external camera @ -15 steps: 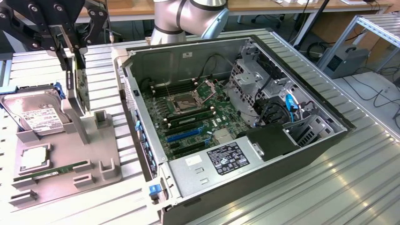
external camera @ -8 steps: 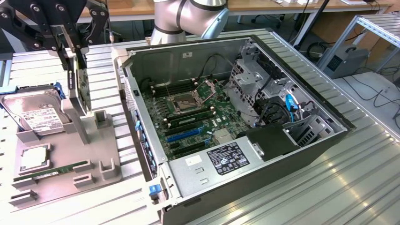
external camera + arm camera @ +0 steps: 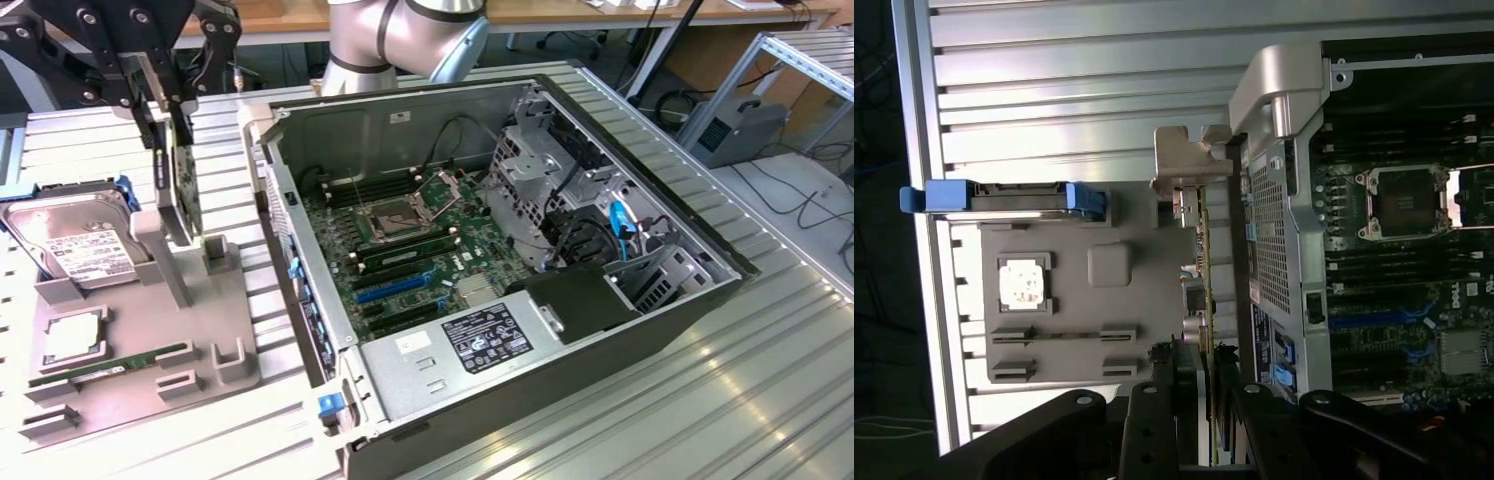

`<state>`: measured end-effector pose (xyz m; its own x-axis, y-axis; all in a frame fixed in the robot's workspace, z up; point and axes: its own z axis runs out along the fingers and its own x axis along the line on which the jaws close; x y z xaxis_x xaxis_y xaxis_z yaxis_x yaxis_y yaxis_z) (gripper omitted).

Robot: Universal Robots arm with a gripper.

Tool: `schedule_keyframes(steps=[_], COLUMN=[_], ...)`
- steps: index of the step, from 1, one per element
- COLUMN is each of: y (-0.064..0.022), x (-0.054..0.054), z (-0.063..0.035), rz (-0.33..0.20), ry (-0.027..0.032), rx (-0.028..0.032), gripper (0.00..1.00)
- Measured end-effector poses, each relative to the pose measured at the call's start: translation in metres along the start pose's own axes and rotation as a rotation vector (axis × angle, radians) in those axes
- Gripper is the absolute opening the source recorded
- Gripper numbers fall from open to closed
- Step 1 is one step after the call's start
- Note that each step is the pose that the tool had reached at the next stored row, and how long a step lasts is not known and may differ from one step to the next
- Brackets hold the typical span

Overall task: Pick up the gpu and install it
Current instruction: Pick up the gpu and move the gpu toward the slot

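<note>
At the exterior view's left, above the grey moulded parts tray, the black gripper holds the gpu, a thin dark green circuit card with a silver metal bracket at one end. The card hangs upright in the air above the far right part of the tray, near the side wall of the open black and silver computer case. In the wrist view the card runs straight between the two fingers, and the jaws pinch it on both flat sides. Its lower edge is out of the holder.

I judge that the step in hand is the picking of the card. To do it well, the lift should go straight up along the plane of the card, without twist, so that the board does not bend. The bracket end is close to the case wall, so it needs room when the card travels. The grip should stay on the board and not press on small parts.

By count, there is one gpu and one gripper. On the tray I see one silver hard drive with a white label, one square silver processor chip and one narrow green RAM stick. There is one tray and one case, with one green motherboard inside.
</note>
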<state>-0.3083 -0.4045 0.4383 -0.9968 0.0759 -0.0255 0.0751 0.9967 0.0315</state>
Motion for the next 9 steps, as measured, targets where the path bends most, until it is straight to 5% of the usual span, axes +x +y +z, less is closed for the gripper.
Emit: schedule_keyframes(steps=[9], y=[0.0005], x=[-0.0071], z=[0.0002], rz=[0.0], ry=[0.0001], rx=[0.0], gripper=[0.27])
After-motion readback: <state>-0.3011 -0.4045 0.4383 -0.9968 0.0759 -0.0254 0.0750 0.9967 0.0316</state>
